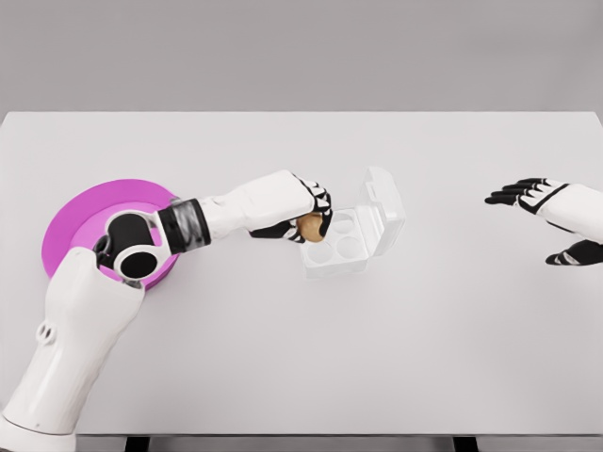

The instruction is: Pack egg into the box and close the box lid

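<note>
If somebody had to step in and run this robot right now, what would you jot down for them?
Left hand: fingers closed on the brown egg, held at the far-left corner of the egg box.
Right hand: at the far right of the table, fingers spread, holding nothing.
Egg box: white, mid-table, its lid standing open on the far right side; the cups that show look empty.
Pink bowl: at the left, partly hidden behind the left arm.
Done: egg picked up and brought to the box.
Left: set the egg in a cup, let go, close the lid.
</note>
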`<state>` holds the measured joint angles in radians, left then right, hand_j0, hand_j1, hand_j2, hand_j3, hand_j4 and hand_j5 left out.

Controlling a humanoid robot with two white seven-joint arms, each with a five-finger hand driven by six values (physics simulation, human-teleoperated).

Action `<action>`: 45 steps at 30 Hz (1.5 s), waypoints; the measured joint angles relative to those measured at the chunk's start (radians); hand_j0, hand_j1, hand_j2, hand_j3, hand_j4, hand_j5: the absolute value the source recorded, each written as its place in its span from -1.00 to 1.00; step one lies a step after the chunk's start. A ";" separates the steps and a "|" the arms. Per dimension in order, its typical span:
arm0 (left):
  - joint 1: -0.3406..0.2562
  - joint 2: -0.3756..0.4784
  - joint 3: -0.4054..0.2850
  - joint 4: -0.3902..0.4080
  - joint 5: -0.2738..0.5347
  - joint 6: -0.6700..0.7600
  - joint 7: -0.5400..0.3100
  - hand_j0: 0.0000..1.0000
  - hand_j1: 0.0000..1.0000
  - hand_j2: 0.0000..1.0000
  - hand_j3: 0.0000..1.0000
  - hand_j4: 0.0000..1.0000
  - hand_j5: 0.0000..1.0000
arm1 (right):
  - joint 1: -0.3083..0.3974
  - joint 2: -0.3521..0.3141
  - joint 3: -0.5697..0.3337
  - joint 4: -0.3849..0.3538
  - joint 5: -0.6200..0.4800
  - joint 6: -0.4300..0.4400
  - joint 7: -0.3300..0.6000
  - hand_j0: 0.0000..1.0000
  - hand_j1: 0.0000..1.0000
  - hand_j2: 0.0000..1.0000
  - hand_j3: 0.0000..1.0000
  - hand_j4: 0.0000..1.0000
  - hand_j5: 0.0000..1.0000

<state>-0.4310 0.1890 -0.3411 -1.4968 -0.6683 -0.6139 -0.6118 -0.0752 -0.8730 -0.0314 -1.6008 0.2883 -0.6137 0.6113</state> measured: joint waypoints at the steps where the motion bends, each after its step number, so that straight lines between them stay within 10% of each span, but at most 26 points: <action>1: 0.000 -0.001 -0.002 0.001 -0.002 0.000 0.000 -0.41 -0.41 -0.41 -0.41 -0.41 -0.41 | 0.002 0.003 0.002 0.000 0.000 0.000 0.000 1.00 1.00 1.00 1.00 1.00 1.00; 23: -0.002 -0.038 -0.010 0.055 -0.050 0.000 0.000 -0.35 -0.35 -0.35 -0.35 -0.35 -0.35 | -0.110 0.027 0.168 -0.007 0.039 0.000 0.000 1.00 1.00 1.00 1.00 1.00 1.00; 27: -0.002 -0.037 -0.009 0.051 -0.048 0.000 0.000 -0.18 -0.18 -0.18 -0.18 -0.18 -0.18 | -0.199 0.057 0.229 0.038 0.062 0.001 0.000 1.00 1.00 1.00 1.00 1.00 1.00; 45: 0.002 -0.028 0.000 -0.003 -0.045 0.000 0.000 0.21 0.21 0.21 0.21 0.21 0.21 | -0.204 0.084 0.276 0.066 0.075 0.000 0.000 1.00 1.00 1.00 1.00 1.00 1.00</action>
<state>-0.4295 0.1606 -0.3414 -1.4998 -0.7137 -0.6138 -0.6114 -0.2792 -0.7891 0.2451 -1.5343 0.3631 -0.6136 0.6113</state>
